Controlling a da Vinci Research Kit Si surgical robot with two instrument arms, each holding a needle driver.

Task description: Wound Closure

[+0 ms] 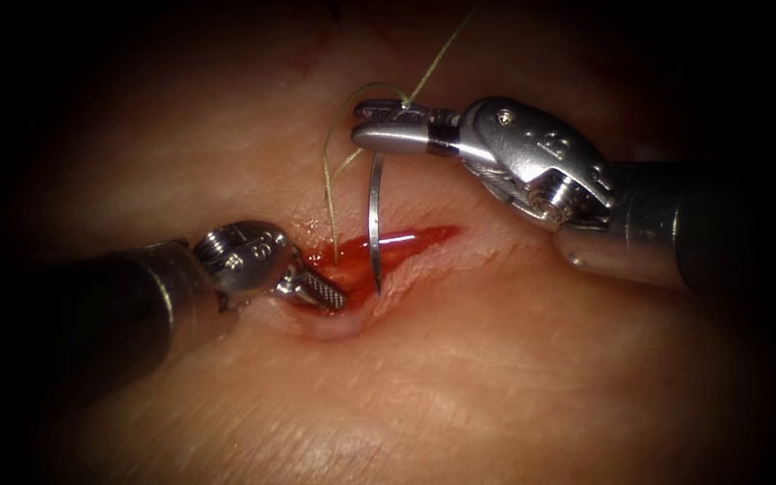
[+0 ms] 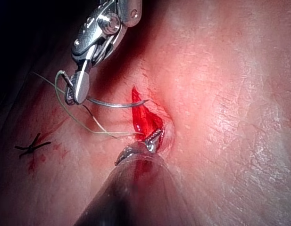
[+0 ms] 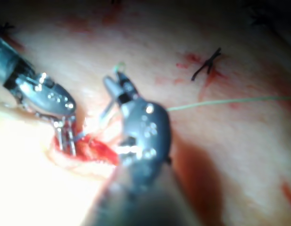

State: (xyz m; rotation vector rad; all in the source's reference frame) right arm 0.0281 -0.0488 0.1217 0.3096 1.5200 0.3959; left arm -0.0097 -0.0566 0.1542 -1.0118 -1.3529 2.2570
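Endoscope view: the right arm's tool (image 1: 386, 127) enters from the right of the frame, its fingers (image 1: 392, 136) clamped on the needle (image 1: 375, 216) at the blunt, thread-bearing end of its curve. The needle hangs down from the fingers in the upper centre of the frame; its point reaches the cut (image 1: 379, 256) at the centre. Whether the point has entered the tissue (image 1: 496, 359) cannot be told from this view. In the left wrist view the needle (image 2: 112, 103) lies with its point at the near lip of the cut (image 2: 143, 117), touching or just in it.

The thread (image 1: 330, 180) loops from the right tool's fingers, runs down to the red fluid (image 1: 415, 238) in the cut, and a second strand leads off toward the upper centre edge of the endoscope frame.

The left arm's tool (image 1: 316, 292) comes in from the left of the frame, its fingers (image 1: 327, 292) pressed into the left end of the cut. They appear slightly apart in the right wrist view (image 3: 66, 136) (a narrow gap shows between them); whether they pinch tissue cannot be told. They hold neither needle nor thread.

A dark knotted stitch (image 2: 32, 147) sits on the tissue well apart from the cut; it shows in the right wrist view as well (image 3: 206, 66)
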